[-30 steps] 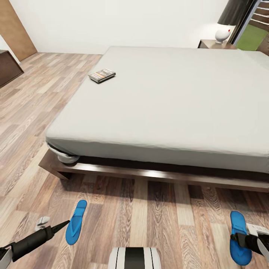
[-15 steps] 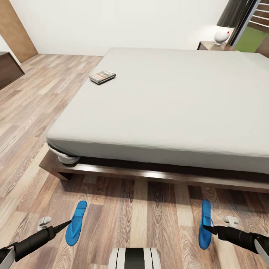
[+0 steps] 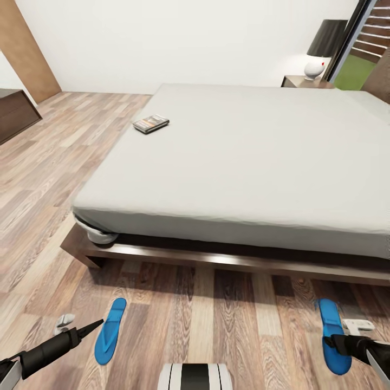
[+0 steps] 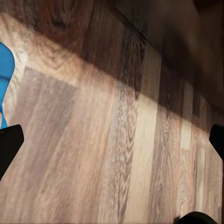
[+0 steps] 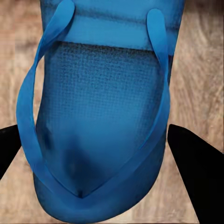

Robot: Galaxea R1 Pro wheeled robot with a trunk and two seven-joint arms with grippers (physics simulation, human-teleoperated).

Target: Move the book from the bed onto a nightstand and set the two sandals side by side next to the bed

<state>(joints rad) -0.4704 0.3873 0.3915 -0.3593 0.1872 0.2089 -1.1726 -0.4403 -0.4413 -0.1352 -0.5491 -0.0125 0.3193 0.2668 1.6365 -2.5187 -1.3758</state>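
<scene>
- Here, the bed (image 3: 244, 157) filled the middle of the bedroom, its pale mattress resting on a dark wooden frame (image 3: 216, 259) over the plank floor (image 3: 206, 314).
- The book (image 3: 151, 123) lay flat on the mattress near the bed's far left corner, well apart from both arms.
- 1 nightstand (image 3: 306, 82) stood beyond the bed's far right corner, with a white-based lamp (image 3: 319, 54) under a dark shade on its top.
- The left sandal (image 3: 110, 330) lay on the floor in front of the bed's near left corner, its length pointing roughly toward the bed.
- The left hand (image 3: 81, 331) hovered just beside that sandal, on the side away from the bed's middle; in the left wrist view its fingers (image 4: 8, 145) stood spread wide over bare planks, with a strip of the blue sandal (image 4: 5, 79) at the frame's edge.
- The right sandal (image 3: 331, 341) was held in the right hand in front of the bed's near right end, well apart from the left sandal.
- The right hand (image 3: 337, 342) sat over that sandal; in the right wrist view the sandal (image 5: 100, 116) lay between the 2 dark fingers (image 5: 196, 172), which stood spread at either side of it and held it.
- A dark dresser (image 3: 16, 111) stood by the wall, far off the bed's left side.
</scene>
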